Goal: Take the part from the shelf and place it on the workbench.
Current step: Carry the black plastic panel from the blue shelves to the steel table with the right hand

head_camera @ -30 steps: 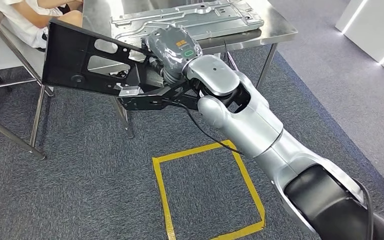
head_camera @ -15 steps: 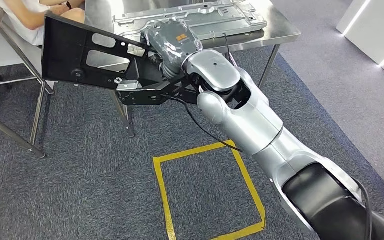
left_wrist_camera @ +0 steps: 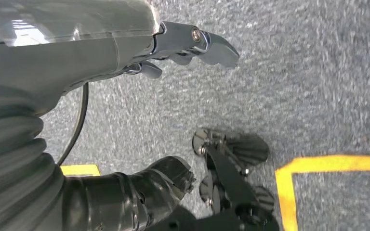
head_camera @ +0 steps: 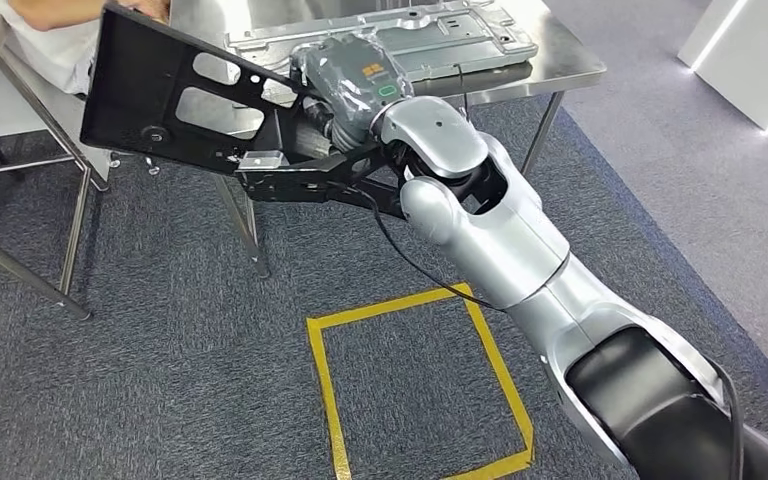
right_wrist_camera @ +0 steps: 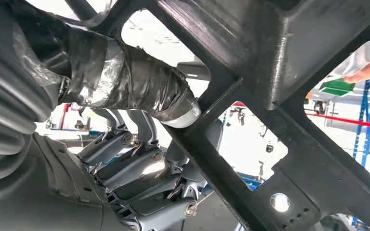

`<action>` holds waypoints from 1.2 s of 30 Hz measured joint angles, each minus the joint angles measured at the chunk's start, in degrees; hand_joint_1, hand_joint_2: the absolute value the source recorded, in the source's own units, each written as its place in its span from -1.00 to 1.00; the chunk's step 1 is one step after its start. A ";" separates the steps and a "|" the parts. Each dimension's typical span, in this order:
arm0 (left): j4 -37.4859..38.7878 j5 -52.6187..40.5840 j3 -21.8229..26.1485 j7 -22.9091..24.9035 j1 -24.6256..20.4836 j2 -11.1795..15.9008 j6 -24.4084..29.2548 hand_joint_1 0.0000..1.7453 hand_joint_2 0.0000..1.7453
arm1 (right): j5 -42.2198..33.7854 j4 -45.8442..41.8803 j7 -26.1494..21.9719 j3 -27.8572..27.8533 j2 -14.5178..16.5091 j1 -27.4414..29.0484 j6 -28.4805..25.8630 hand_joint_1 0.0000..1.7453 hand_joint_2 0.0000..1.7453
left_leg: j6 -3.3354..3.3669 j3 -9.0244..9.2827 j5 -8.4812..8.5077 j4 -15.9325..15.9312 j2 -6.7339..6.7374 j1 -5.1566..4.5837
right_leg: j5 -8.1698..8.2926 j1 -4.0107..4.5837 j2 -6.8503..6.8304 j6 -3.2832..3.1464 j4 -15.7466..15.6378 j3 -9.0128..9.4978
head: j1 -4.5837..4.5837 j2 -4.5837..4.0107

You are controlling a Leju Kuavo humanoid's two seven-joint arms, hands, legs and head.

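The left hand hangs over grey carpet, fingers loosely apart and holding nothing; a yellow tape line lies on the carpet beyond it.

The right hand is clamped on the part, a flat black panel with cut-out openings. In the head view the hand's plastic-wrapped back carries an orange label and a green mark; the writing is too small to read. The part extends from the hand toward the robot's left, tilted, in the air. The right wrist view shows the grip itself: the taped thumb presses one face of a black rib, and the fingers curl on the other side.

Just beyond the hand stands the workbench, steel-topped, carrying a grey metal plate. Past the part's far edge sits a person.
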 joint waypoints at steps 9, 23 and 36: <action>0.00 0.04 0.00 -0.02 0.25 0.05 -0.13 -1.00 1.00 | -0.02 0.36 0.08 -0.19 0.04 0.34 -0.03 1.00 1.00 | -1.33 -6.50 -0.80 9.70 0.36 0.51 | -1.45 -0.46 -0.06 -0.84 -0.69 2.54 | -0.04 0.00; 0.00 0.02 0.00 0.05 0.13 0.09 -0.14 -1.00 1.00 | -0.02 0.78 0.08 -0.55 -0.06 0.50 -0.09 1.00 1.00 | 1.86 -0.31 1.10 -0.40 0.19 0.43 | -5.59 -0.55 -0.04 1.70 14.42 -6.58 | 0.00 0.00; 0.01 -0.07 0.00 0.19 0.00 0.00 -0.15 -1.00 1.00 | -0.02 0.93 0.28 -0.80 0.04 0.24 -0.10 1.00 1.00 | -1.13 -6.72 -6.05 13.95 0.29 0.31 | -0.40 -0.40 -0.01 -1.27 -0.70 1.43 | 0.01 0.00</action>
